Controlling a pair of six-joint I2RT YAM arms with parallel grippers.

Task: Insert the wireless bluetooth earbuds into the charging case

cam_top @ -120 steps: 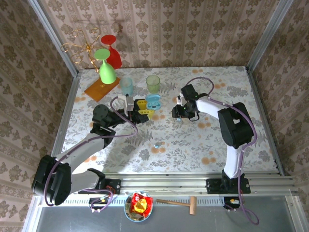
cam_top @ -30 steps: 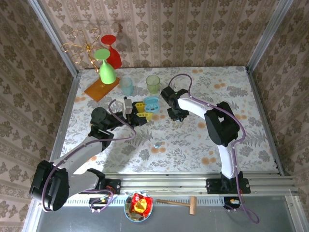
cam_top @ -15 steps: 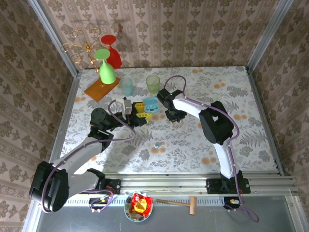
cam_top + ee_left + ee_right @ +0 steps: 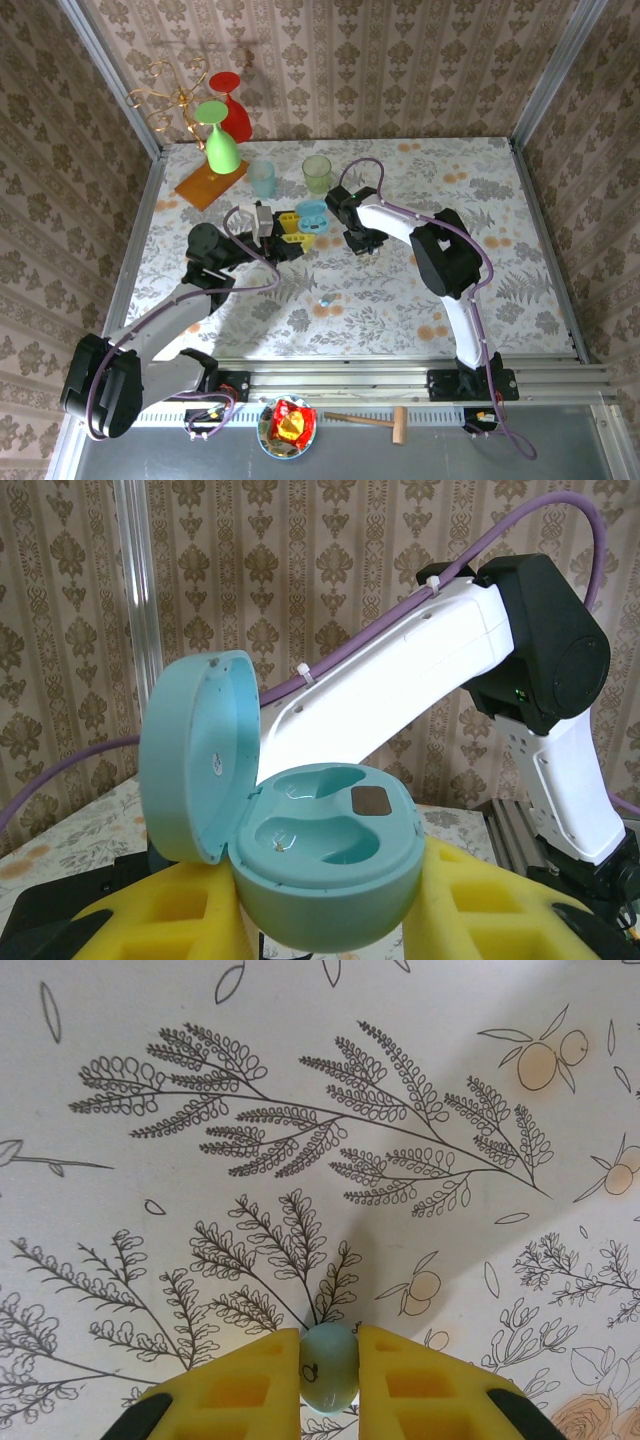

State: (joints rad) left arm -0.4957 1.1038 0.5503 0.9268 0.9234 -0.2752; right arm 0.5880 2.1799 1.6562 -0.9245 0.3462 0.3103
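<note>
Right end effector (image 4: 329,1350) pinched pale-blue earbud (image 4: 329,1368) at its pad tips; left end effector (image 4: 322,912) clamped open charging case (image 4: 325,855) between its pads. Risk: shallow tip grip, bud could twist and miss socket.

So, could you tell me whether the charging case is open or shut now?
Open: the charging case has its lid swung back to the left, baring both wells, which look empty.
</note>
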